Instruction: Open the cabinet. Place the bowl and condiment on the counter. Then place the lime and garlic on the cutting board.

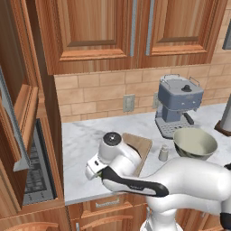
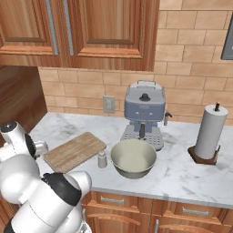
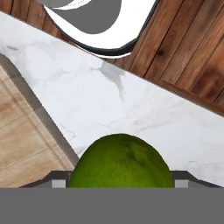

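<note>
A white marble counter [image 2: 182,175] with grey veins runs under a tan brick backsplash in a kitchen of reddish-brown wood, with drawers below its front edge. Nearest, the arm folds low over the counter's front left corner, and in the hand view the lime [image 3: 121,161] sits right up against the camera between the fingers of the gripper [image 3: 120,183], above marble just beside the edge of the cutting board [image 3: 19,140]. The jaws stand spread wide on either side of the fruit; their small grey tips show just off each side of it, and whether they press on it cannot be told. In the left base view a sliver of green shows at the hand [image 1: 97,172]. Just behind the arm the light-wood board lies flat on the marble. Close to the board's right end stands the small pale condiment [image 2: 102,159] shaker, upright, and just beside it to the right sits the bowl [image 2: 133,159], dark outside and cream inside, also upright on the counter. Behind the bowl a blue-grey coffee machine [image 2: 143,113] stands against the wall, next to a wall outlet [image 2: 108,104]. Further right is a paper-towel roll [image 2: 210,132] on a dark stand. Above hangs the cabinet [image 1: 128,29] with long grey bar handles; at far left a door [image 1: 13,108] stands swung open.
</note>
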Available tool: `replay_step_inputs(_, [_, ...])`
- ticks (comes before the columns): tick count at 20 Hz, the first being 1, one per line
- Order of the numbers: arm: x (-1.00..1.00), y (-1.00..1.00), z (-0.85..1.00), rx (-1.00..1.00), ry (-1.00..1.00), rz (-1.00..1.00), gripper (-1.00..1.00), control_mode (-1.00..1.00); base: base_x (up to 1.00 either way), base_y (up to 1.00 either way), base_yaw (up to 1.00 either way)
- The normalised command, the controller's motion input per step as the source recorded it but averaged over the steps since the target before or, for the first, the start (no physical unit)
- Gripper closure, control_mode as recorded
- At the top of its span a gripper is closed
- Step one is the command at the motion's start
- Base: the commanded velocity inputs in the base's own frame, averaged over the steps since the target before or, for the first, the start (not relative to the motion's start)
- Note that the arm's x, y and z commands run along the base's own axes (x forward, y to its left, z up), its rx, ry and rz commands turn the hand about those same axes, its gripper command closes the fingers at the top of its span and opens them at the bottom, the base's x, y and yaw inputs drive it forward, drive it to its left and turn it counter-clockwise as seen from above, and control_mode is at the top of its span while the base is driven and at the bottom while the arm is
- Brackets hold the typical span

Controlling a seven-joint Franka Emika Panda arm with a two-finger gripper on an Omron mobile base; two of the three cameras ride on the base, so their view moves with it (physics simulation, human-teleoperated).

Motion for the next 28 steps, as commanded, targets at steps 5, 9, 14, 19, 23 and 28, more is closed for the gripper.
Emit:
replay_step_inputs(5, [0.32,-0.3,0.0,-0.03,0.0,-0.07,1.0,-1.0,0.0,0.0,0.0])
replay_step_inputs(9, [0.37,-0.29,0.02,-0.02,0.0,-0.06,1.0,-1.0,0.0,0.0,0.0])
replay_step_inputs(14, [0.35,-0.3,0.03,-0.02,0.0,-0.06,1.0,-1.0,0.0,0.0,0.0])
replay_step_inputs(19, [0.3,-0.33,0.07,0.0,0.0,-0.05,1.0,-1.0,0.0,0.0,0.0])
replay_step_inputs(23, [0.23,-0.33,0.06,0.0,0.0,-0.05,1.0,-1.0,0.0,0.0,0.0])
replay_step_inputs(28, [0.15,-0.31,0.0,0.0,0.0,-0.07,1.0,-1.0,0.0,0.0,0.0])
